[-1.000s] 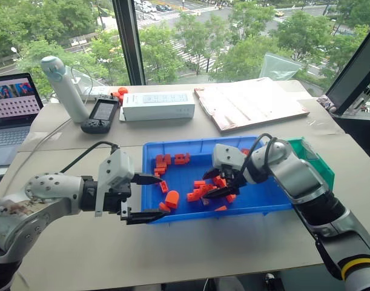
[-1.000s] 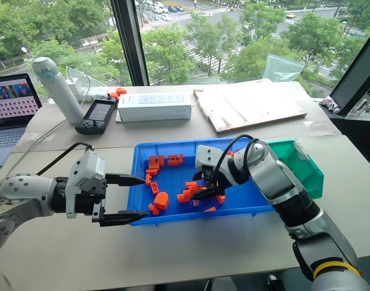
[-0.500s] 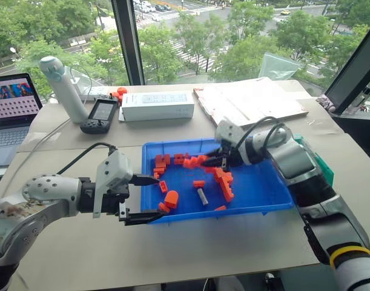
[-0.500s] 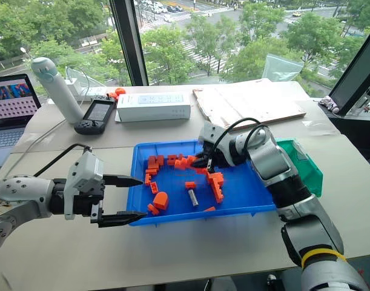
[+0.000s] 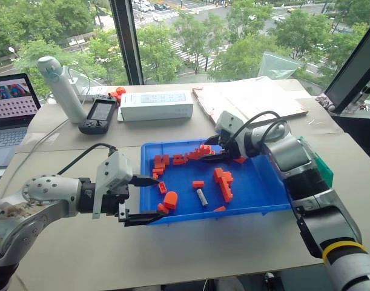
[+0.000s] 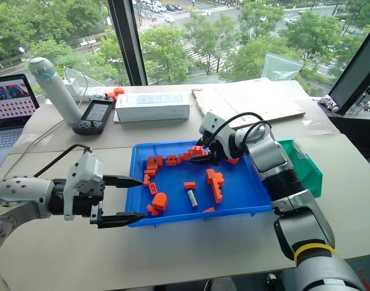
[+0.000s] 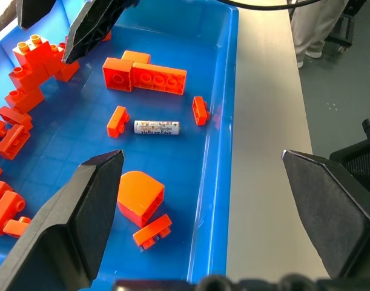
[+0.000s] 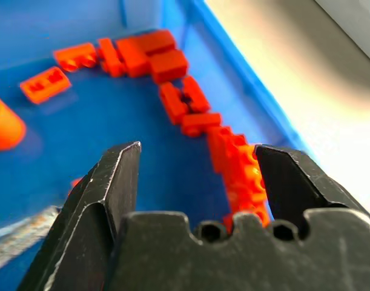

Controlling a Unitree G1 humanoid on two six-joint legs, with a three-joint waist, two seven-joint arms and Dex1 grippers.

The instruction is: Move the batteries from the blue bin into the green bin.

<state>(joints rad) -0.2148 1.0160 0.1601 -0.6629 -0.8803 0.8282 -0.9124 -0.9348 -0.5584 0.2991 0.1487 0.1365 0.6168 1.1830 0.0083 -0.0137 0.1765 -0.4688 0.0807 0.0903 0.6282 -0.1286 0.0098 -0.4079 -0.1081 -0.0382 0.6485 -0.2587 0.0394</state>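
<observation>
Battery [image 5: 201, 197] lies flat in blue bin [image 5: 257, 182], long axis running front-to-back

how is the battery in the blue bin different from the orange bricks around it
The battery is a slim grey cylinder; the bricks are orange blocks with studs. The battery lies alone on bare floor; most bricks sit bunched along the blue bin's far wall. There is one battery but many bricks. Both rest loose inside the bin.

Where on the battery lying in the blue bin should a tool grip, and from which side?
Probably from above, at the middle of the battery, fingers closing across its narrow width. It lies flat on the blue bin floor, a slim cylinder with bare floor along both long sides; the nearest brick sits off one end.
</observation>
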